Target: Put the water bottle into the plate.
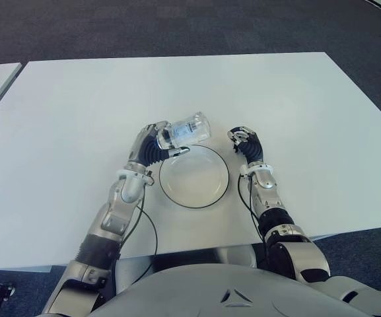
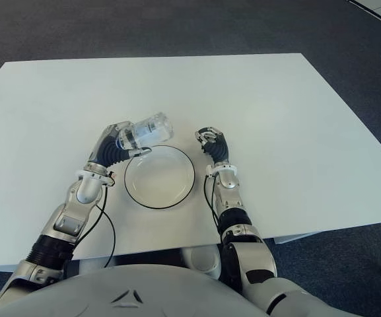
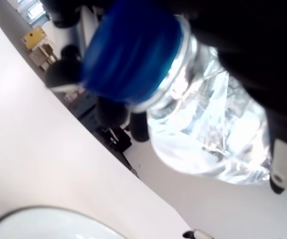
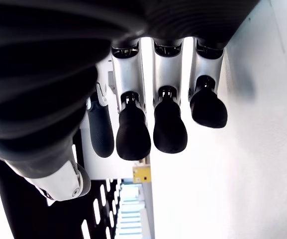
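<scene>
Bottle in my left hand, at the plate's far-left rim.

My left hand (image 1: pixel 152 146) is closed round the neck end of the water bottle (image 1: pixel 187 130), which lies tilted, base pointing away, above the white table (image 1: pixel 78 112) and just over the edge of the plate (image 1: pixel 195 177). It is clear, crinkled thin plastic with a blue cap (image 3: pixel 128 47); I judge it light, soft-walled and slippery, best held near the stiffer neck. My right hand (image 1: pixel 244 140), beside the plate's right rim, has fingers curled, holding nothing.
</scene>
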